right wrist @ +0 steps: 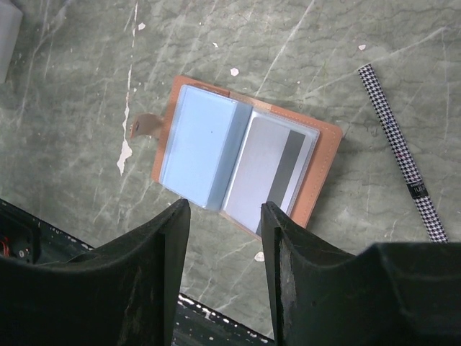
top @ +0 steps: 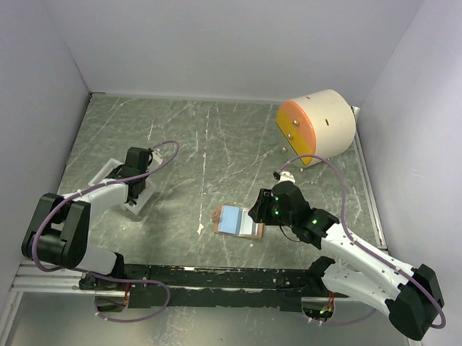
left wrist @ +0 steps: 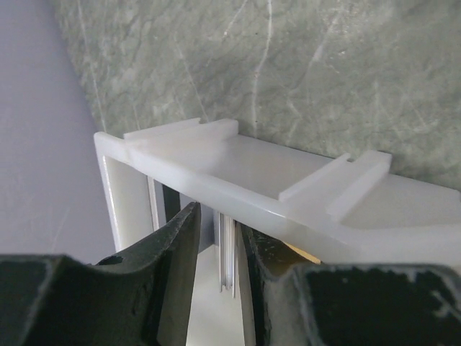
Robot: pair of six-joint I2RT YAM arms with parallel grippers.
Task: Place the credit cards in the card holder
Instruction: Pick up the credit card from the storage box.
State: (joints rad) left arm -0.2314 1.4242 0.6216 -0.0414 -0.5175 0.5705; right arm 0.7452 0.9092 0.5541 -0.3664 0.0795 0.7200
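The salmon card holder (right wrist: 320, 169) lies open on the table, also in the top view (top: 218, 214). Its left pocket shows a light blue card (right wrist: 198, 148). Its right pocket shows a grey card with a dark stripe (right wrist: 270, 169). My right gripper (right wrist: 225, 209) is open and empty, hovering just above the holder's near edge (top: 258, 212). My left gripper (left wrist: 216, 213) is down in the white tray (left wrist: 238, 166) at the left (top: 134, 194). Its jaws are narrowly open around a few thin pale cards (left wrist: 227, 249) standing on edge. An amber card edge (left wrist: 304, 252) shows under the tray rim.
A big cream cylinder with an orange face (top: 318, 124) lies at the back right. A black-and-white checked pen (right wrist: 400, 148) lies right of the holder. The holder's snap tab (right wrist: 144, 126) sticks out on its left. White specks dot the table.
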